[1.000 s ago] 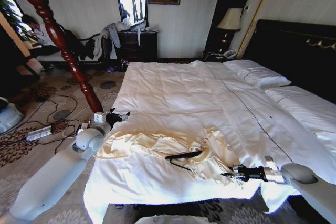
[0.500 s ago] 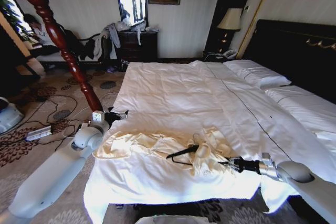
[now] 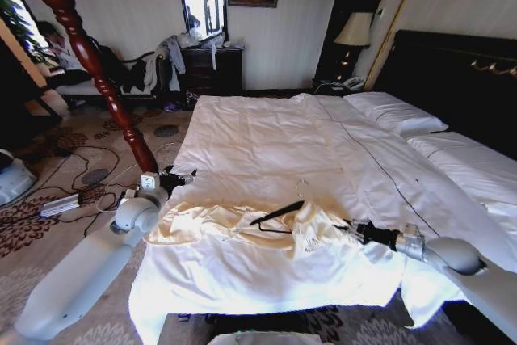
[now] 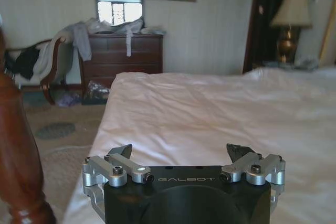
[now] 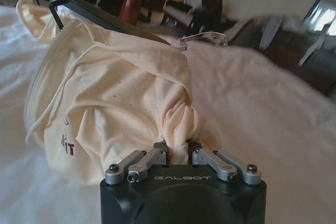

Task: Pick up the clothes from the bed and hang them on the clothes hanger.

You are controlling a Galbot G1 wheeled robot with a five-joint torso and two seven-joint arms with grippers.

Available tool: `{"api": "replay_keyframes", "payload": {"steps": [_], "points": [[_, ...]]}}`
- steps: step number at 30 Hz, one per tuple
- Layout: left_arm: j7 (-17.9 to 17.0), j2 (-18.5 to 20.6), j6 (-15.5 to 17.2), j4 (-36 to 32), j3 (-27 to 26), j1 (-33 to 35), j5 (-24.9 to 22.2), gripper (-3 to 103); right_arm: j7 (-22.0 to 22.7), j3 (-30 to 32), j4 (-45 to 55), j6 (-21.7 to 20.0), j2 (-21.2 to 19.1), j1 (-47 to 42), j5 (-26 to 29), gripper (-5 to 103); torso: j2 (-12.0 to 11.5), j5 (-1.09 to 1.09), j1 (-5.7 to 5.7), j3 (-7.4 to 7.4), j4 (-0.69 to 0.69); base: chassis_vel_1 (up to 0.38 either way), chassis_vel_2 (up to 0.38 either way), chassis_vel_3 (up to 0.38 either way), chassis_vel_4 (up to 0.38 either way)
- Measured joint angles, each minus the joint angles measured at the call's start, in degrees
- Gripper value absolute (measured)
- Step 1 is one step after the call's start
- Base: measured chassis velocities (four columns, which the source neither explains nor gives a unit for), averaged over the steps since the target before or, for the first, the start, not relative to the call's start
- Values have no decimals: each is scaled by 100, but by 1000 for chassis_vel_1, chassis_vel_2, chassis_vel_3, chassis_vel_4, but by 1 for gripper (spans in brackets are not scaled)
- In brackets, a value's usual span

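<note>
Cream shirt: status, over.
Right gripper shut on cream shirt, bunched on the bed. Hanger inside it. Left gripper open, at bed's edge.

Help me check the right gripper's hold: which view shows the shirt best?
The right wrist view: the shirt bunches between the right gripper's closed fingers, under the hanger. The head view shows it smaller on the bed.
</note>
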Motion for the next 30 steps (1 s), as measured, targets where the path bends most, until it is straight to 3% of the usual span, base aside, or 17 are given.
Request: {"api": "replay_keyframes", "payload": {"steps": [3, 9, 11, 12, 13, 17, 21, 27, 30], "points": [[9, -124, -170, -120, -155, 352, -409, 100, 241, 180, 345, 170, -95, 29, 93, 15, 0, 0, 0, 0, 1, 0, 0, 0, 0], [213, -297, -404, -393, -206, 883, -610, 100, 537, 590, 638, 367, -340, 107, 229, 15, 0, 1, 0, 0, 2, 0, 0, 0, 0], [432, -435, -510, -578, -278, 1104, -812, 100, 629, 857, 755, 434, -499, 170, 308, 15, 0, 0, 0, 0, 1, 0, 0, 0, 0], [866, -610, -681, -855, -322, 1426, -1243, 100, 777, 1109, 872, 533, -715, 217, 430, 15, 1, -1, 0, 0, 1, 0, 0, 0, 0], [1053, -640, -745, -973, -315, 1555, -1341, 100, 842, 1149, 908, 573, -778, 226, 485, 15, 0, 1, 0, 0, 0, 0, 0, 0, 0], [1471, -678, -861, -1235, -251, 1882, -1372, 100, 1022, 1170, 989, 717, -920, 257, 621, 15, 1, 1, -1, -1, 0, 0, 0, 0, 0], [1649, -702, -931, -1558, -173, 2289, -1079, 100, 1147, 1197, 1070, 846, -1070, 282, 757, 15, 0, 1, 0, -1, 1, 0, 0, 0, 0], [1534, -726, -890, -1904, -118, 2873, 2, 100, 1166, 1262, 1183, 890, -1206, 284, 908, 15, 0, 0, -1, 0, 2, 0, 0, 0, 0], [1497, -748, -896, -1999, -208, 2996, 178, 100, 1180, 1251, 1206, 890, -1208, 286, 917, 15, 0, 0, -1, -1, 0, 0, 0, 0, 0]]}}
